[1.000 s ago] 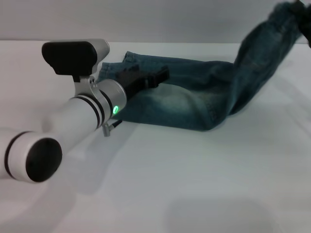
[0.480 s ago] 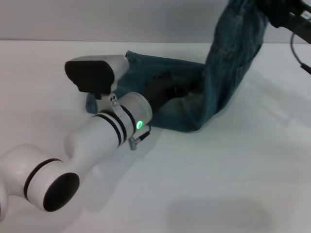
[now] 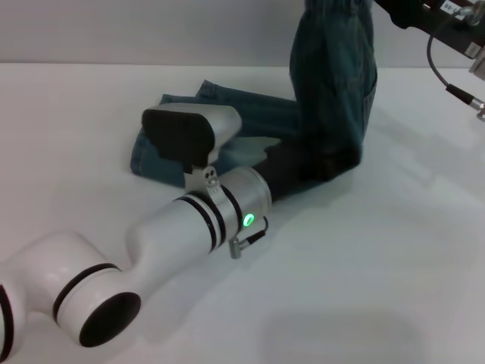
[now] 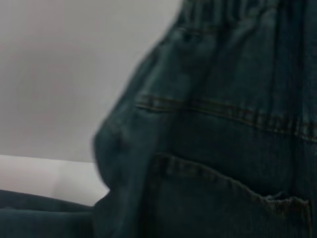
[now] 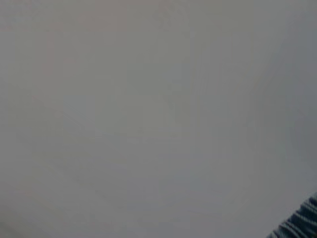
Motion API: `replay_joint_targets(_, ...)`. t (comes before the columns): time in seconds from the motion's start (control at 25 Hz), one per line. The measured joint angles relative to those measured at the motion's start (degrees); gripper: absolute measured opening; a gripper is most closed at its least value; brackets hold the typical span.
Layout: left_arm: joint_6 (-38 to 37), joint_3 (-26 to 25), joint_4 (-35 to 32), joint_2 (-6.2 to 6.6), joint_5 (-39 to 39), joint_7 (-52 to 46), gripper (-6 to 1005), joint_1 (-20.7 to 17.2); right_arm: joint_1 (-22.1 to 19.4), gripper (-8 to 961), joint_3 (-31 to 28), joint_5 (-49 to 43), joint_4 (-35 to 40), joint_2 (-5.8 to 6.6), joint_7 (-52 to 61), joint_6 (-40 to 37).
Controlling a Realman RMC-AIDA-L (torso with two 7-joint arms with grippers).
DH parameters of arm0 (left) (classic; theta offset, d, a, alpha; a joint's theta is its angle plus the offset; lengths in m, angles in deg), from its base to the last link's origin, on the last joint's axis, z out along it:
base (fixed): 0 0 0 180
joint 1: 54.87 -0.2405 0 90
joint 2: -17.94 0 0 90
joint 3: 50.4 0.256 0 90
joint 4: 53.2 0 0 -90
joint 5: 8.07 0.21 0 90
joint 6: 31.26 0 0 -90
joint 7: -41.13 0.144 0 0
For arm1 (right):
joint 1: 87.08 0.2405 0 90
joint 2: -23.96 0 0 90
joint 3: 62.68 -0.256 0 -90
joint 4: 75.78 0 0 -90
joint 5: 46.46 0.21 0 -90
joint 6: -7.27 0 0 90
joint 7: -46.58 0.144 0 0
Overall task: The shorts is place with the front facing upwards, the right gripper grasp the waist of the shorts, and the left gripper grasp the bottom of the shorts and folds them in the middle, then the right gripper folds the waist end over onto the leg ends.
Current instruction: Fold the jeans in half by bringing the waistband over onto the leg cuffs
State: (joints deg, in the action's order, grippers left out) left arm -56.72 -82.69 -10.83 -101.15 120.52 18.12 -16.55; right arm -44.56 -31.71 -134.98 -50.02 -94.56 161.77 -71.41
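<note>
At the far right, the right claw is mostly out of frame; I judge it grips the waist, hoisted high over the shorts. Leg ends lie left on the surface. Left claw moves at the hanging denim above the table, grip unclear. First fold looks done; the waist is not yet laid over.

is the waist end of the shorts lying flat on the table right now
No, in the head view the waist end of the shorts hangs lifted high above the table, running up toward the right gripper, while the leg ends lie flat.
</note>
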Motion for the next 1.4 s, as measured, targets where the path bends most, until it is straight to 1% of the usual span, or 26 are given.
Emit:
replay_joint_targets(0.24,-0.48,2.20,0.63,-0.07,-0.21,-1.89,859,2.21,0.17,69,2.65,0.19,-0.77,-0.24,0.24,0.28)
replay_joint_targets(0.56,-0.55,3.61,1.90,-0.09,0.01,-1.93,859,2.78,0.26,67,4.11,0.31,-2.31,-0.40,0.02,0.25)
replay_joint_targets(0.68,-0.75,3.21,2.04,0.03,0.18,-1.80,859,1.30,0.22,67,4.17,0.32,-2.38,-0.40,-0.05,0.27)
replay_joint_targets(0.76,-0.81,2.56,2.04,0.39,0.23,-1.74,859,-0.14,0.20,66,4.18,0.32,-2.38,-0.40,-0.09,0.30)
replay_joint_targets(0.88,-1.41,1.03,2.09,0.73,0.70,-1.39,859,-3.06,0.13,65,4.19,0.32,-2.38,-0.40,-0.13,0.36)
replay_joint_targets(1.04,-2.39,-2.20,3.05,0.87,4.65,-1.06,859,-6.94,-0.19,64,4.01,0.32,-2.38,-0.40,-0.26,0.79)
replay_joint_targets(1.12,-2.28,-3.49,3.96,0.89,6.64,-1.11,859,-8.18,-0.32,67,3.86,0.32,-2.48,-0.40,-0.49,1.08)
replay_joint_targets(1.28,-1.98,-3.81,4.27,0.94,6.84,-1.00,859,-8.36,-0.50,78,3.65,0.32,-2.73,-0.40,-0.81,1.25)
replay_joint_targets(1.4,-1.68,-4.95,3.56,1.03,6.92,-0.27,859,-8.80,-0.61,87,3.62,0.32,-2.74,-0.40,-0.82,1.32)
